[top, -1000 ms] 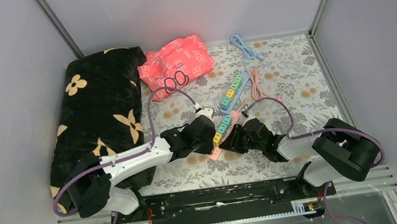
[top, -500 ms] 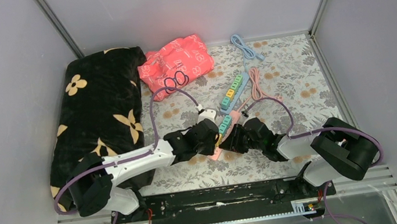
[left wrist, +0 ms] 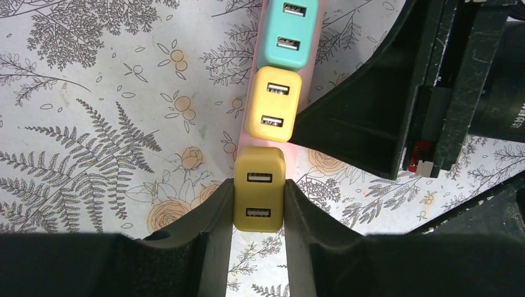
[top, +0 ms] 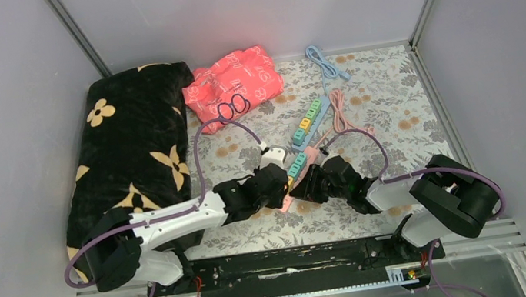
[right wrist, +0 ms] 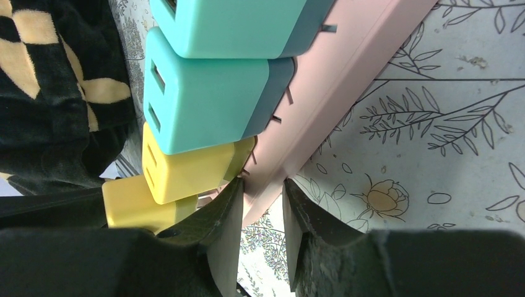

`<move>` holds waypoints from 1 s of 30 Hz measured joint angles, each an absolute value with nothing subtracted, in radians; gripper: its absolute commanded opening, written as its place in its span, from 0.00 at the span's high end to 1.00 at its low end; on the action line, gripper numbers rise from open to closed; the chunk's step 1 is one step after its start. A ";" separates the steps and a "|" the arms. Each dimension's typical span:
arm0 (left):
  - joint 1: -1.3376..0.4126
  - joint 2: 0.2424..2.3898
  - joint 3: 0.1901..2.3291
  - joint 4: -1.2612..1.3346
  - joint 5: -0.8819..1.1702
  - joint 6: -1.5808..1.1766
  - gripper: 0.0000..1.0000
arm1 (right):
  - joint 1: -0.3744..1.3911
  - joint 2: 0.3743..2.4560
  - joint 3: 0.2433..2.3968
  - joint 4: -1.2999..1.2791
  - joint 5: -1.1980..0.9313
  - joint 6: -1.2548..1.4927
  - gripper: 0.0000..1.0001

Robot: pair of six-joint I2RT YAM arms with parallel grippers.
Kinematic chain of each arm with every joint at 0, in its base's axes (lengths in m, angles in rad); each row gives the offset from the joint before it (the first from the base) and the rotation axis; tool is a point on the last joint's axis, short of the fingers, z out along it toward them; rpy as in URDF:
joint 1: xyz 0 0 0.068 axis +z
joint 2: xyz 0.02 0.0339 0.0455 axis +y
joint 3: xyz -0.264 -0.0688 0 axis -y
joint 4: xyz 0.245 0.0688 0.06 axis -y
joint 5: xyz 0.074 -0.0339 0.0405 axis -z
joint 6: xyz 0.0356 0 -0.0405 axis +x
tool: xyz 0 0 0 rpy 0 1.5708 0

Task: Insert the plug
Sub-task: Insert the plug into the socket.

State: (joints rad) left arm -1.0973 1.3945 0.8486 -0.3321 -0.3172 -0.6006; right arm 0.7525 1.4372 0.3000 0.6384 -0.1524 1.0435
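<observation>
The left gripper (left wrist: pixel 258 187) is clamped on the plug (left wrist: pixel 260 198), one finger on each side. The plug is a mustard-yellow block with rounded corners and two USB slots on its face. It sits at the near end of the pink strip (right wrist: pixel 347 80), right against a paler yellow plug (left wrist: pixel 273 105), with a teal one (left wrist: pixel 286 31) beyond. Whether it is fully seated cannot be told. The right gripper (right wrist: pixel 262 192) pinches the strip's edge.
</observation>
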 measured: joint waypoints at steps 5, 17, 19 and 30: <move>-1.108 1.380 0.848 -0.327 -0.330 -0.588 1.00 | 0.752 1.437 0.300 0.638 -0.152 1.044 0.66; -1.114 1.396 0.848 -0.320 -0.360 -0.562 1.00 | 0.752 1.438 0.300 0.638 -0.152 1.044 0.66; -1.118 1.405 0.848 -0.319 -0.363 -0.558 1.00 | 0.752 1.439 0.301 0.638 -0.152 1.044 0.66; -1.133 1.438 0.848 -0.300 -0.386 -0.537 1.00 | 0.752 1.443 0.306 0.637 -0.157 1.044 0.66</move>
